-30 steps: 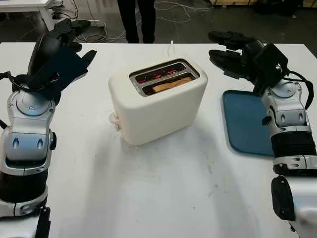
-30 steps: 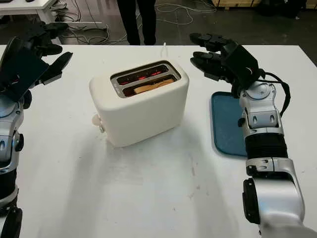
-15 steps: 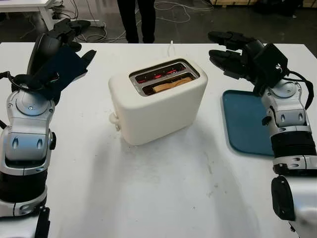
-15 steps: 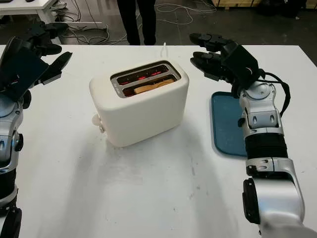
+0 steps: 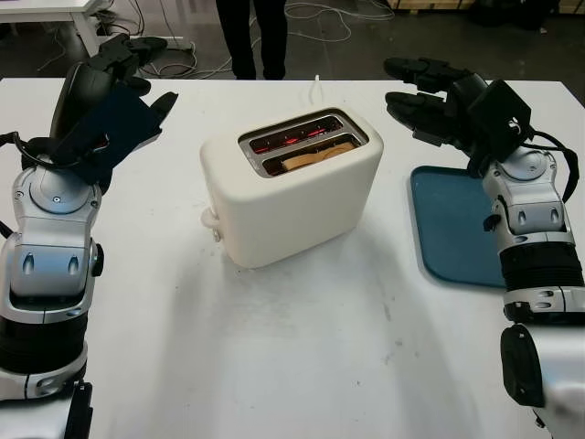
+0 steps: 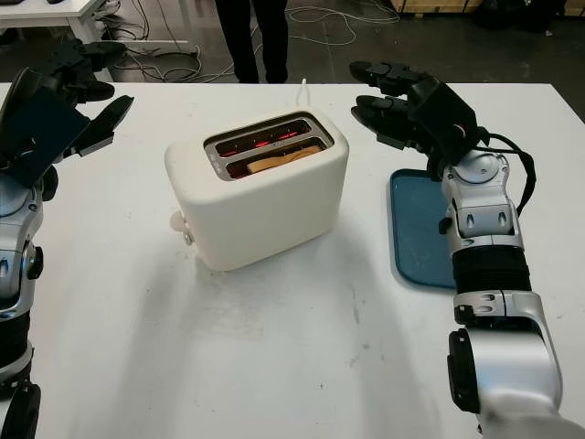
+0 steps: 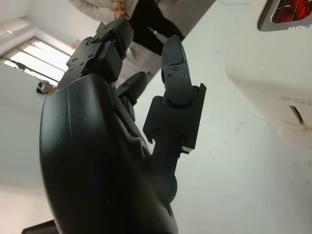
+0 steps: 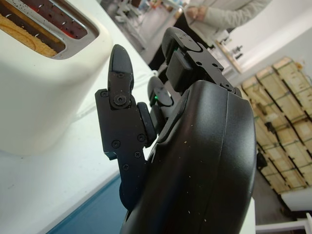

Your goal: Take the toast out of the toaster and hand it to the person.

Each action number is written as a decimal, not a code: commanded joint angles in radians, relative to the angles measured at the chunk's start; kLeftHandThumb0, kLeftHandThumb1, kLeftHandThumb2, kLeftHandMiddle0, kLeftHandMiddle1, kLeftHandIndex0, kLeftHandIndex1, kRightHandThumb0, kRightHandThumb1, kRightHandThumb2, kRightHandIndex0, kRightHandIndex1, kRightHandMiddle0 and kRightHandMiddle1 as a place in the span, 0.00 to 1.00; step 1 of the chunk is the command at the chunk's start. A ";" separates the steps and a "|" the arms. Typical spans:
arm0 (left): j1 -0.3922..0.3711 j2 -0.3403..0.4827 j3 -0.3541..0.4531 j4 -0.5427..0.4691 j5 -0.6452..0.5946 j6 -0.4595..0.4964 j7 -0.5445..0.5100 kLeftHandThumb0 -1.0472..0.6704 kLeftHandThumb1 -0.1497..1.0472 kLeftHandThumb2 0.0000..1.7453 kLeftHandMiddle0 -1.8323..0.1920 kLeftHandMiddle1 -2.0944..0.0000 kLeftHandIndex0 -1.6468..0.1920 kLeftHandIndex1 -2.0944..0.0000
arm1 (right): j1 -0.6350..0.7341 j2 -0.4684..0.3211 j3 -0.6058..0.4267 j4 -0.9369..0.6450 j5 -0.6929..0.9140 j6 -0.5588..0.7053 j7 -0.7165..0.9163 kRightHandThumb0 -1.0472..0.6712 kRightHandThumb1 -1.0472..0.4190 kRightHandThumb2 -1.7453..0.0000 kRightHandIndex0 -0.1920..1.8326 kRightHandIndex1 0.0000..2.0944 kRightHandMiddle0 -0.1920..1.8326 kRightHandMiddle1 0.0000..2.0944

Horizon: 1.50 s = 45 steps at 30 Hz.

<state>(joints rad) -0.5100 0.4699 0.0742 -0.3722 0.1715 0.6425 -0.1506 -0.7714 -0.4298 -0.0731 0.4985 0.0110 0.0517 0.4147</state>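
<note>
A cream toaster (image 5: 292, 197) stands at the middle of the white table (image 5: 302, 366). A slice of toast (image 5: 315, 155) sits low in its near slot; the far slot glows red. My left hand (image 5: 128, 78) is raised at the table's left, open and holding nothing, well apart from the toaster. My right hand (image 5: 425, 96) hovers open just right of the toaster, above the table. A person (image 5: 251, 37) in dark trousers stands beyond the far edge, arms folded in the right wrist view (image 8: 229, 17).
A blue tray (image 5: 457, 229) lies flat at the right, under my right forearm. The toaster's lever knob (image 5: 210, 219) sticks out at its left end. A white cord (image 5: 317, 90) runs off behind the toaster. Cables lie on the floor beyond.
</note>
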 commanded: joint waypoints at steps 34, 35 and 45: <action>0.009 -0.017 0.016 -0.013 -0.001 0.035 0.003 0.40 0.89 0.26 0.90 0.53 0.76 0.81 | -0.005 -0.008 0.001 -0.018 0.005 -0.014 -0.003 0.41 0.09 0.83 0.35 0.00 0.34 0.00; 0.008 -0.018 0.015 -0.013 0.001 0.035 0.005 0.40 0.89 0.25 0.90 0.53 0.76 0.81 | -0.005 -0.008 0.001 -0.018 0.003 -0.015 -0.006 0.41 0.09 0.84 0.35 0.00 0.34 0.00; 0.009 -0.011 0.010 -0.015 0.008 0.031 0.001 0.40 0.89 0.25 0.90 0.54 0.75 0.81 | -0.007 -0.004 0.001 -0.017 0.006 -0.008 -0.006 0.41 0.09 0.84 0.35 0.00 0.35 0.00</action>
<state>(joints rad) -0.4992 0.4561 0.0801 -0.3726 0.1717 0.6706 -0.1497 -0.7714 -0.4299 -0.0731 0.4957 0.0171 0.0517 0.4139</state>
